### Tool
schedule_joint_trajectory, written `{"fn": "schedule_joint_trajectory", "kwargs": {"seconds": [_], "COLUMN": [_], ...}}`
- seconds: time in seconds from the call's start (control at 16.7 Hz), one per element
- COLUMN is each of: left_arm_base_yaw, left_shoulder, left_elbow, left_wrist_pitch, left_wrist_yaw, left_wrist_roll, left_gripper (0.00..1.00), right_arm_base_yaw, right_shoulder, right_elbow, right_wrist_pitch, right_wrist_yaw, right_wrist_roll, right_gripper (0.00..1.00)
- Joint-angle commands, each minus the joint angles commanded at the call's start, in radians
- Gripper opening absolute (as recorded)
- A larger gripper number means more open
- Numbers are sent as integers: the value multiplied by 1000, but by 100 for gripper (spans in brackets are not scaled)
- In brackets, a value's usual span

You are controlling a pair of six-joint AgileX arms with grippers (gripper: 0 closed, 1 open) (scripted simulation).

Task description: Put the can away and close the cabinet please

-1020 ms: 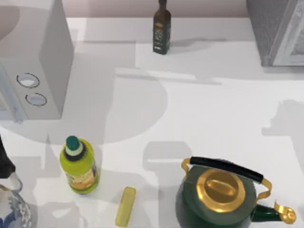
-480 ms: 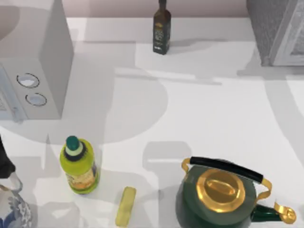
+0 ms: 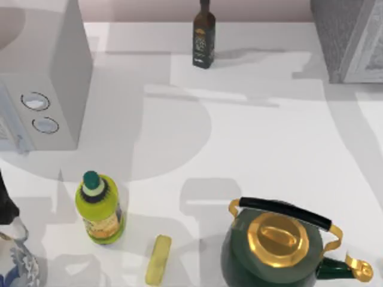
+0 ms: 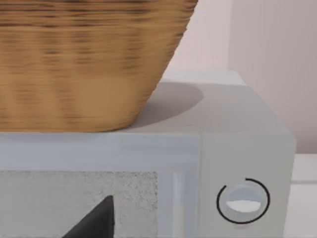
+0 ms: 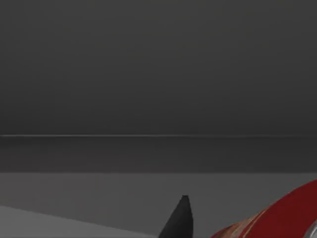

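The can (image 5: 282,215) shows as a red curved edge at the corner of our right wrist view, close beside a dark fingertip (image 5: 179,218) and facing a dim grey interior, so we judge it is being carried into the cabinet (image 3: 350,39), which stands at the bench's (image 3: 269,143) far right corner. Whether our right gripper is clamped on it we cannot tell. Our left arm sits parked facing the white box (image 4: 237,153) under a basket (image 4: 84,59).

Two bottles, a dark glass one (image 3: 203,36) and a yellow-green teal-capped one (image 3: 100,209); one green-and-gold kettle (image 3: 278,246); one red can (image 5: 277,218).
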Motion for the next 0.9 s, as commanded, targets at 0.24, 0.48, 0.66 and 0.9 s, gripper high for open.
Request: {"fn": "schedule_joint_trajectory", "kwargs": {"seconds": [0.24,0.48,0.66,0.9], "left_arm_base_yaw": [0,0,0,0], "left_shoulder": [0,0,0,0], "left_elbow": [0,0,0,0], "left_wrist_pitch": [0,0,0,0], "left_wrist_yaw": [0,0,0,0], "left_wrist_roll": [0,0,0,0], "left_gripper": [100,100,100,100], "right_arm_base_yaw": [-6,-33,-58,-83], "right_shoulder": [10,147,319,547], "right_elbow": [10,164,387,745], "right_wrist_pitch": [-3,-54,-112,-188], "right_wrist_yaw": [-1,3,-2,-26], "right_wrist_roll": [1,-5,-7,-7], "right_gripper": [0,0,0,0]}}
